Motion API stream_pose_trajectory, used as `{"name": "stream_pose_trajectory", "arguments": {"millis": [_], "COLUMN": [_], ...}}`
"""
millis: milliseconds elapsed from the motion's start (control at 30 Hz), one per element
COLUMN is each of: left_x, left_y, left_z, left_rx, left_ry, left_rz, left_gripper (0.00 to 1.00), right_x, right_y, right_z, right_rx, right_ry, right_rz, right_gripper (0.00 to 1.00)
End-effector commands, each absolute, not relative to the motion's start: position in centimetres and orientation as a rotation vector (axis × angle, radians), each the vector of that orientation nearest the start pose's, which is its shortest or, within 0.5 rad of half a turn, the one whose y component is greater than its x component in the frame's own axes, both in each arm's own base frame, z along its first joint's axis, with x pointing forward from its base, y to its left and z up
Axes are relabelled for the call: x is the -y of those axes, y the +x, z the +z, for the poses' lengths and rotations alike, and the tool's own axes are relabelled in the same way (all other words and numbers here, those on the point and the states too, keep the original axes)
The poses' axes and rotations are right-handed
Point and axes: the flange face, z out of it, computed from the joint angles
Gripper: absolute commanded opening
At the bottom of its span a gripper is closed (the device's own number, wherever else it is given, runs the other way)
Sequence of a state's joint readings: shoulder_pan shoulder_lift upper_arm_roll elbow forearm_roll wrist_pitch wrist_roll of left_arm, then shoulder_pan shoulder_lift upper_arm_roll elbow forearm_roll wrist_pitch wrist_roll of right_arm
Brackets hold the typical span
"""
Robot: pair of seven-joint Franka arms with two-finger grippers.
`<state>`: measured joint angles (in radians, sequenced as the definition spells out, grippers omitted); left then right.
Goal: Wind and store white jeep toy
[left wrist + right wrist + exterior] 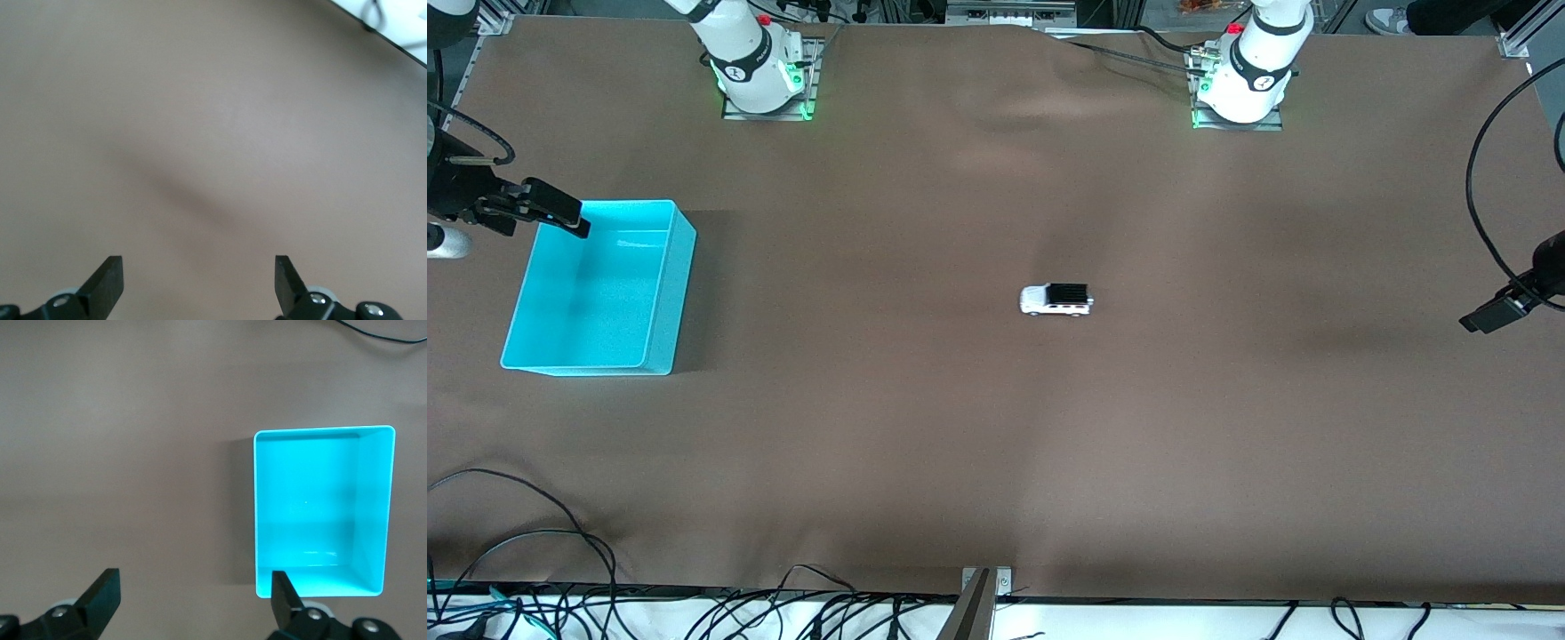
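Observation:
The white jeep toy (1056, 300) stands alone on the brown table near its middle, black roof panel up and side-on to the front camera. Neither wrist view shows it. My right gripper (574, 218) hangs open over the edge of a turquoise bin (682, 267) at the right arm's end of the table. In the right wrist view its fingers (195, 580) are spread wide with nothing between them, and the bin (323, 430) lies below. My left gripper (1485, 318) hangs open over bare table at the left arm's end. Its fingers (198, 267) are empty too.
The turquoise bin is empty. Both arm bases (760, 76) (1240, 84) stand along the table edge farthest from the front camera. Loose cables (534, 533) lie along the nearest edge. A black cable (1480, 204) loops by the left gripper.

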<state>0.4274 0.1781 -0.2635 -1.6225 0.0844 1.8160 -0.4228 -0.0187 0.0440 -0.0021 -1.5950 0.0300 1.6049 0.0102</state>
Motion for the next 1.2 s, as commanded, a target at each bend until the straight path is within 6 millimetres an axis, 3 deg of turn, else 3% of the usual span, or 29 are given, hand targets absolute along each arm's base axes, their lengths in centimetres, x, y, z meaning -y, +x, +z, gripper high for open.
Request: {"name": "stream_pose_trajectory", "arguments": {"millis": [0,167,333,767,1167], "left_x": [-11.5,-10.9,-9.1,-7.6,-6.7], "left_y": [61.2,61.3,61.6,61.1,60.6], "left_z": [54.9,56.3,56.9,56.0,56.4], "left_rx": [0.638,0.495,0.215,0.146,0.111], "left_ry": [-3.093,-3.122,-3.155,-3.177,-3.167], "left_rz": [-0.027,-0.05,-0.065,-0.002,-0.008], "left_gripper": [1.0,1.0,1.0,1.0,1.0], "right_x": [0.8,0.7,0.7,0.8,0.8], "right_y": [57.2,57.2,57.2,57.2,57.2], "right_z": [59.8,59.8,59.8,59.8,59.8], "right_rx": [-0.038,-0.033,-0.045,-0.035,-0.038], "right_ry": [-3.104,-3.104,-3.106,-3.106,-3.106], "right_rz": [0.035,0.035,0.035,0.035,0.04], "right_gripper": [1.0,1.0,1.0,1.0,1.0]}}
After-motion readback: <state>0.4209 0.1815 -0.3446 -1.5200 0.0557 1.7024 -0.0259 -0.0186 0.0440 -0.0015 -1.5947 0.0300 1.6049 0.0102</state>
